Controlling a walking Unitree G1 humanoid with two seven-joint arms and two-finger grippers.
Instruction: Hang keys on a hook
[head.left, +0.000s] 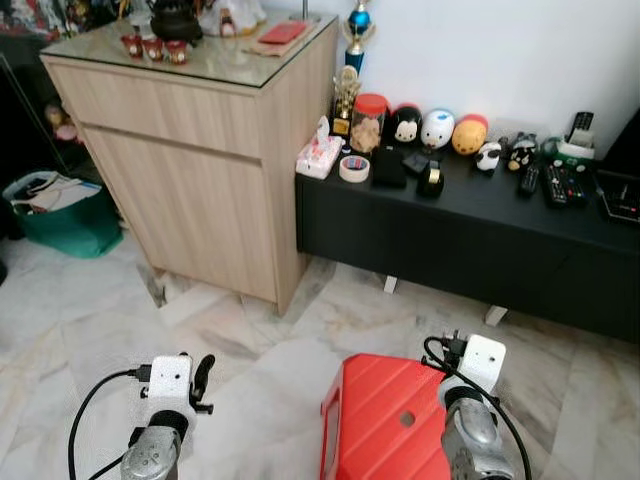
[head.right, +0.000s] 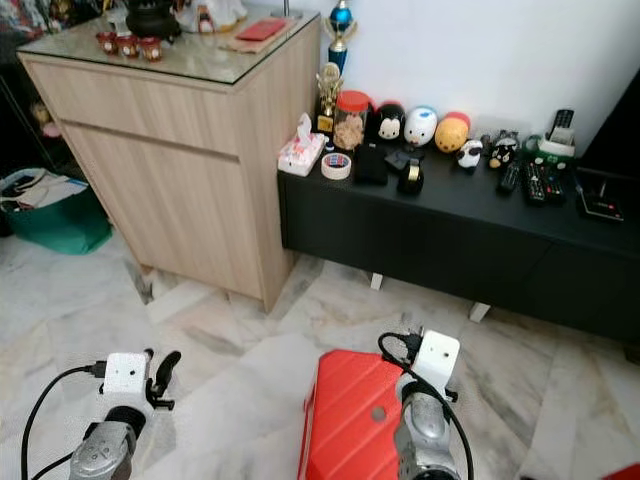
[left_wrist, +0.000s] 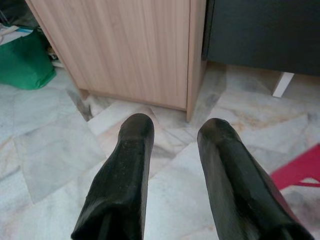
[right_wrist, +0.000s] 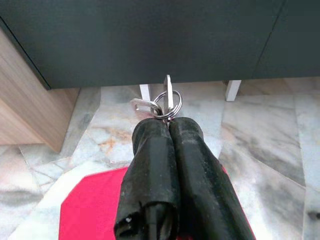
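I see the right pincer (right_wrist: 167, 122) clamped on the keys (right_wrist: 162, 104): its 2 black fingers (right_wrist: 150, 165) press together with no gap, and a metal ring with 1 flat key standing upright and another lying sideways sticks out just past the tips. In the head views the right arm's fingers are hidden behind its white wrist block (head.left: 482, 362), so the keys cannot be made out there. That arm hangs low over a red plastic stool (head.left: 385, 420), whose lower part is cut off by the frame edge.

The left pincer (left_wrist: 172, 130) is spread apart with nothing between its fingers (left_wrist: 127, 170), only bare marble floor (left_wrist: 45, 155) beyond them. In the left eye view I see it low on the left (head.left: 203, 380), pointing toward the wooden cabinet (head.left: 200, 170).

Ahead, the cabinet stands beside a low black surface (head.left: 470, 225) against the white wall. On the black surface sit a tissue pack (head.left: 318, 155), a roll of tape (head.left: 353, 168), a red-lidded jar (head.left: 368, 122), a row of round toy figures (head.left: 437, 129) and several remote controls (head.left: 555, 183); the smaller dark items among them are too small for me to identify. A trophy (head.left: 355, 35) stands behind the jar. The cabinet's glass top carries small red cups (head.left: 153, 47) and a dark pot (head.left: 176, 20), partly cut off at the top edge. A green bag (head.left: 65, 215) lies on the floor to the left of the cabinet. I cannot make out any hook in these views
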